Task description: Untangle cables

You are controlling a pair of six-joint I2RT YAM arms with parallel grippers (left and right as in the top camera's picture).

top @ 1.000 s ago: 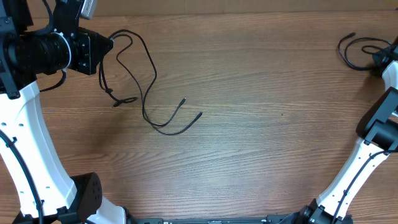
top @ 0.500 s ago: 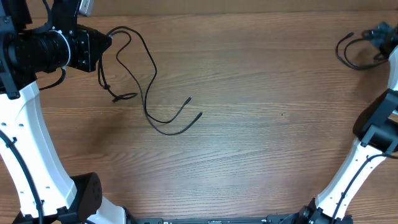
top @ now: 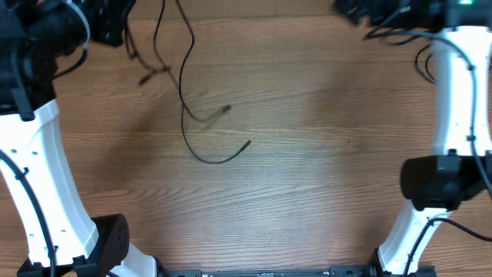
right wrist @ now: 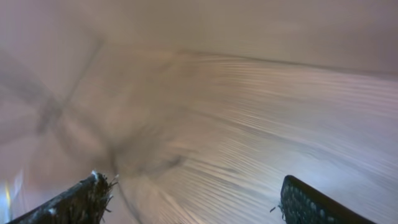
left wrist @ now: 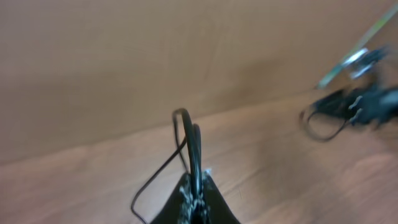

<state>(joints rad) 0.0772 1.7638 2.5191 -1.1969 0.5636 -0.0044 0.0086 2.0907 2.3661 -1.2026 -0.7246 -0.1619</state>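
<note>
Black cables (top: 215,161) hang from my left gripper (left wrist: 196,186), whose fingers are pressed together on a loop of them. One plug tip rests on the wooden table (top: 323,192). My right gripper (right wrist: 193,208) is spread wide, holding nothing.

Wooden table (top: 307,192): brown top, grain running left to right, filling the overhead view. Plain tan backdrop (left wrist: 124,62): rises behind the table's far edge in the left wrist view. In the blurred right wrist view, the table's grain and the dark gripper fingertips are distinguishable.
</note>
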